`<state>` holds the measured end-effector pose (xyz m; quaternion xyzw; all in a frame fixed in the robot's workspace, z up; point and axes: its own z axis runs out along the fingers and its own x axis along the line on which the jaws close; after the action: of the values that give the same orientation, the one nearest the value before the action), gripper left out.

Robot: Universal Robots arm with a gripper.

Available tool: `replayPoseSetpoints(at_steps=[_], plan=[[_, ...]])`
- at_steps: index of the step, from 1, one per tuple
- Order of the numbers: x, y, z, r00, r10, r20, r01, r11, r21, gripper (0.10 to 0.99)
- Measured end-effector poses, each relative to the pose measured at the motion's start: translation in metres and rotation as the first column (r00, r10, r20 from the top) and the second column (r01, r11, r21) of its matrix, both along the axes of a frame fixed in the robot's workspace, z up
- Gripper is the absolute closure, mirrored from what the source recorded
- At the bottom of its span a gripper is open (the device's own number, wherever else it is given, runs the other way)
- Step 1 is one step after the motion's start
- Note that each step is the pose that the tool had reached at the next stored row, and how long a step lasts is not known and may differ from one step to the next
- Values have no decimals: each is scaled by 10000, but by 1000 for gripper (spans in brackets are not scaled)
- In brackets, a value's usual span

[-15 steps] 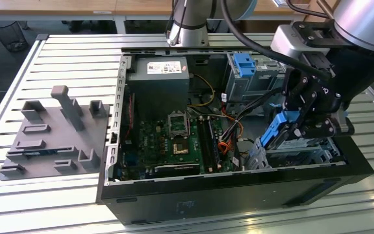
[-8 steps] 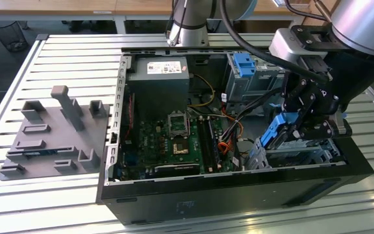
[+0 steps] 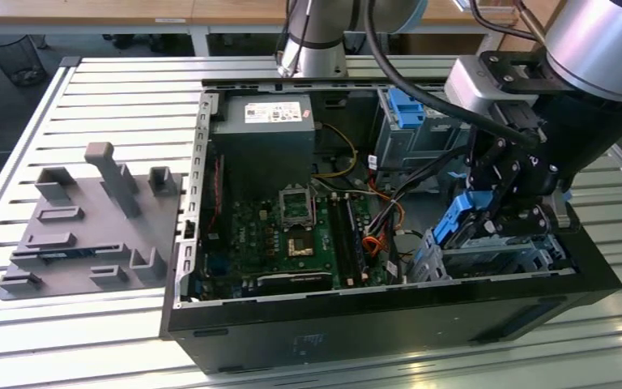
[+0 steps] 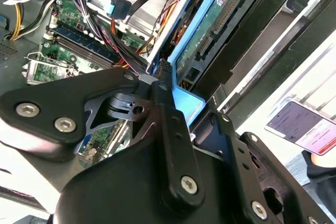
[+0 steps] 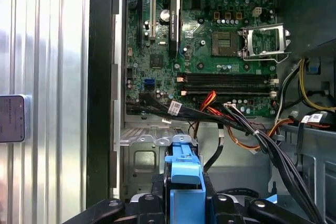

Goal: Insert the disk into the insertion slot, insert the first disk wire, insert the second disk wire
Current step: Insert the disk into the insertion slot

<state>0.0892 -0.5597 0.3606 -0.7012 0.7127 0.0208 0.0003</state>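
Fingers point(image 4: 168, 119) clamped on disk point(image 3: 460, 219), tilted over insertion slot point(image 3: 500, 258); not seated, both wire steps remain.

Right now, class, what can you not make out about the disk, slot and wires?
Disk label: exterior view, gripper covers it; second wrist view shows its board side.
Insertion slot inside: exterior view, blocked by arm and disk.
Which cables are the disk wires: first wrist view, tangled.
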Motion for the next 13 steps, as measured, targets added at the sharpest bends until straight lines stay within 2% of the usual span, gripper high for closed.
replayPoseSetpoints(at_steps=[8,9,13], plan=[[0,0,-68,10000,-1,0,1,10000,5,714],[0,0,-74,10000,-1,0,1,10000,0,651],[0,0,-98,10000,-1,0,1,10000,1,651]])
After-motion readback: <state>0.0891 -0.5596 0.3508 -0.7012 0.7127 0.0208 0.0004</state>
